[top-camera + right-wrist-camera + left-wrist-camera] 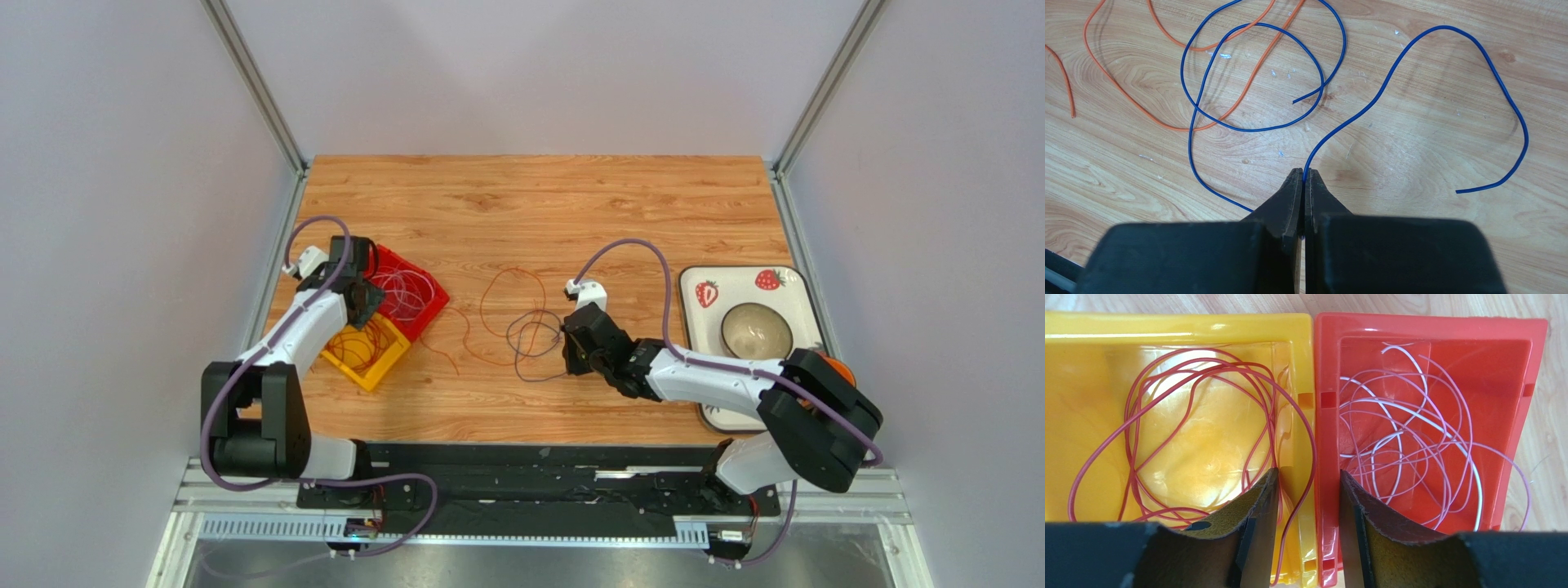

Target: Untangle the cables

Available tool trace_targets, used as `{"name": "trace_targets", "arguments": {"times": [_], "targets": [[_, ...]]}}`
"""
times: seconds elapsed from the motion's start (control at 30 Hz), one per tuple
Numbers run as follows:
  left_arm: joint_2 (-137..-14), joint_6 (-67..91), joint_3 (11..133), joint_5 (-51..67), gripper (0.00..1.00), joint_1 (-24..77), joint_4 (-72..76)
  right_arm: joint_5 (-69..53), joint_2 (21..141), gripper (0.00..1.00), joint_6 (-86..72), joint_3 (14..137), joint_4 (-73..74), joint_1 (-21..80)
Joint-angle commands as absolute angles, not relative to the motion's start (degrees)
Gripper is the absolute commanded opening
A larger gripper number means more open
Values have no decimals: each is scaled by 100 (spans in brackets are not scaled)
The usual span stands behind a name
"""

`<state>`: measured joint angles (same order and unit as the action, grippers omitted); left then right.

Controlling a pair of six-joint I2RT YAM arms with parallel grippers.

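Looking at your R gripper (1304, 179): jaws pinched together on the blue cable (1389, 73), w/ the rest of it lying loose on the wood table (1444, 141). Its loop crosses an orange cable (1125, 92) just beyond. Your L gripper (1309, 496) hangs over the seam btw the yellow bin (1168, 321) and red bin (1425, 321), jaws closed on their adjoining walls. Red cables (1273, 425) lie coiled in the yellow bin, pale lilac-white cables (1413, 415) in the red one. Bins sit side by side, touching.
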<state>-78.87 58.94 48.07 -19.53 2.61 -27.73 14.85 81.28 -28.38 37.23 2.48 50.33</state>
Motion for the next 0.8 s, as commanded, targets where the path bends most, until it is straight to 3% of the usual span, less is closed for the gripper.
{"name": "trace_targets", "arguments": {"times": [0.0,0.3,0.57,0.77], "targets": [[-8173,6564,4887,-1565,43,308,-2576,1512,8060,0,-2760,3779,53,5036],[-8491,6636,5423,-1476,44,483,-2794,1538,8042,0,-2769,3771,53,5036],[-7376,6013,4826,-1582,63,483,-2856,1564,7998,0,-2786,3753,53,5036],[-6708,5521,4781,-1635,69,483,-3216,1573,7708,0,-2786,3525,-184,5036]]}}
